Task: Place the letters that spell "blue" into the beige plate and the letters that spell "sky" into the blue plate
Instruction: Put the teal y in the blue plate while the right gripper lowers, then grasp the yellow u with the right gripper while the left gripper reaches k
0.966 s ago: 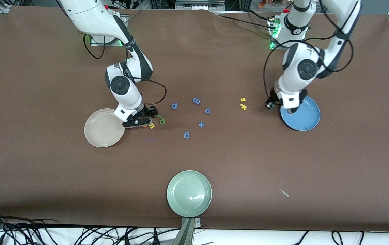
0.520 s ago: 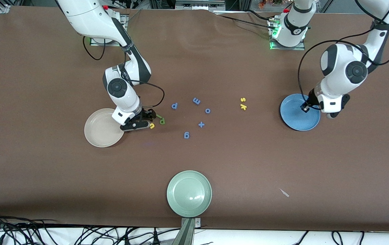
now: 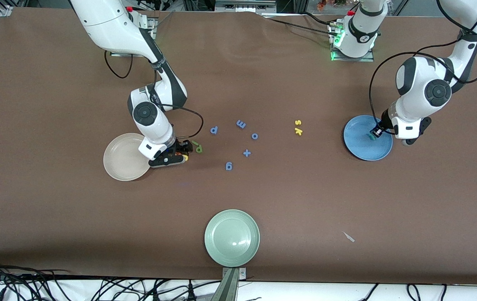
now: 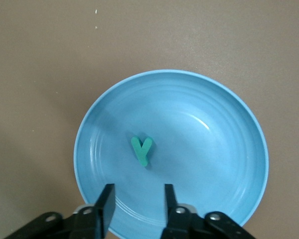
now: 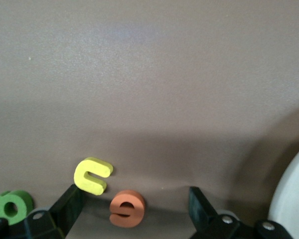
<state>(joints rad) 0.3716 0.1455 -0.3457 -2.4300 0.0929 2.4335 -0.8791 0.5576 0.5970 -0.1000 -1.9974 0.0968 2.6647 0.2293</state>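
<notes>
I see the small teal foam letter y point(image 4: 142, 150) lying flat inside the round blue plate point(image 4: 229, 164), which sits toward the left arm's end of the table. My left gripper point(image 4: 136, 201) hovers over that plate, fingers parted and empty. The yellow foam letters s point(image 3: 298, 122) and k point(image 3: 298, 131) lie on the brown table point(image 3: 347, 200) just beside each other, between the blue plate and a scatter of five blue foam letters point(image 3: 241, 124).

Toward the right arm's end, my right gripper point(image 5: 134, 206) is low beside the round cream-beige plate point(image 3: 121, 161), fingers spread wide with the orange foam letter e point(image 5: 127, 208) between them; I cannot tell if they touch it. The yellow foam letter u point(image 5: 92, 175) lies just beside one finger, the dark-green foam letter b point(image 5: 12, 205) near it, and the thin light-green foam letter l point(image 3: 195, 143) beside the b.
</notes>
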